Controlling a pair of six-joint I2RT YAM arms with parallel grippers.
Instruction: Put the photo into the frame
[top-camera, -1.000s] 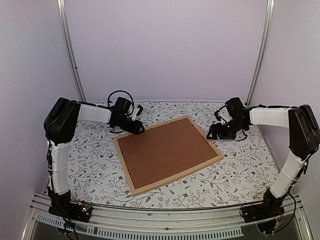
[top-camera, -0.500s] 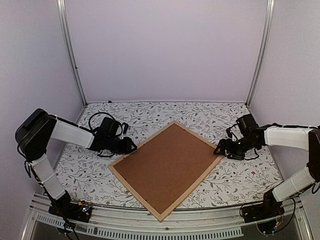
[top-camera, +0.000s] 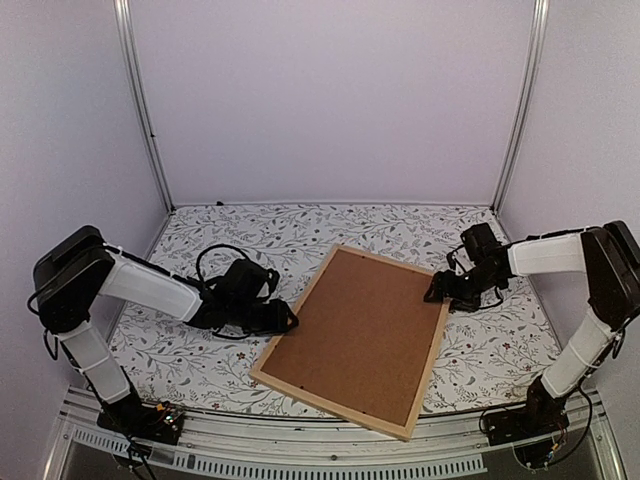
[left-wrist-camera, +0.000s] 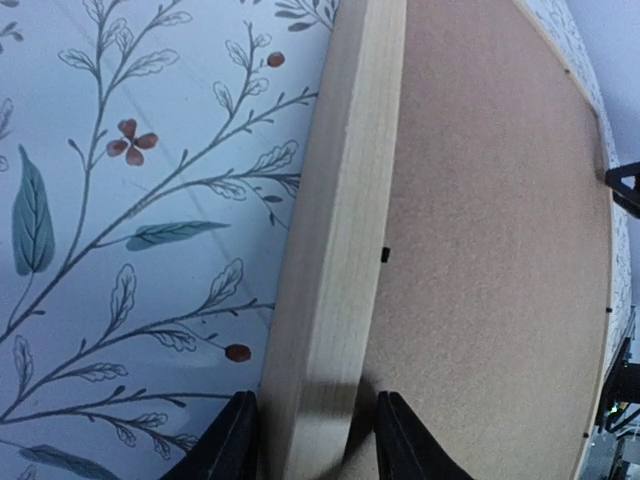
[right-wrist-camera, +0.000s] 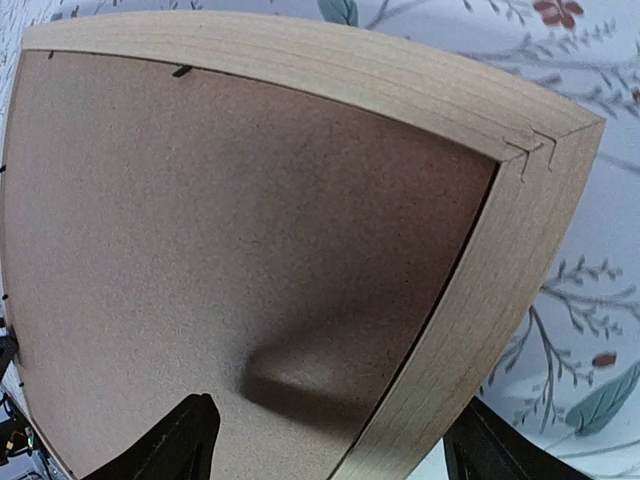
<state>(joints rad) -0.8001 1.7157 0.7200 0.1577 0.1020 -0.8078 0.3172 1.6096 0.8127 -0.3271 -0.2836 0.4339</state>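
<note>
The frame (top-camera: 330, 405), light wood strips, lies back-up on the floral tablecloth, with a brown backing board (top-camera: 360, 330) filling it. My left gripper (top-camera: 285, 320) is at its left long strip. In the left wrist view the left gripper (left-wrist-camera: 315, 440) is shut on the strip of the frame (left-wrist-camera: 345, 200), one finger outside it and one on the board side. My right gripper (top-camera: 435, 292) is at the far right corner. Seen from the right wrist, the right gripper (right-wrist-camera: 335, 445) stands open astride the frame (right-wrist-camera: 300, 60) strip, one finger over the backing board (right-wrist-camera: 200, 220). The photo is out of view.
The floral tablecloth (top-camera: 200, 360) covers the whole table. Grey walls and metal posts (top-camera: 145, 110) close in the back and sides. A metal rail (top-camera: 300, 455) runs along the near edge between the arm bases.
The frame has turned on the table, its left end swinging toward the near edge. My left gripper moved nearer and rightward with the strip. My right gripper stayed by the far right corner.
</note>
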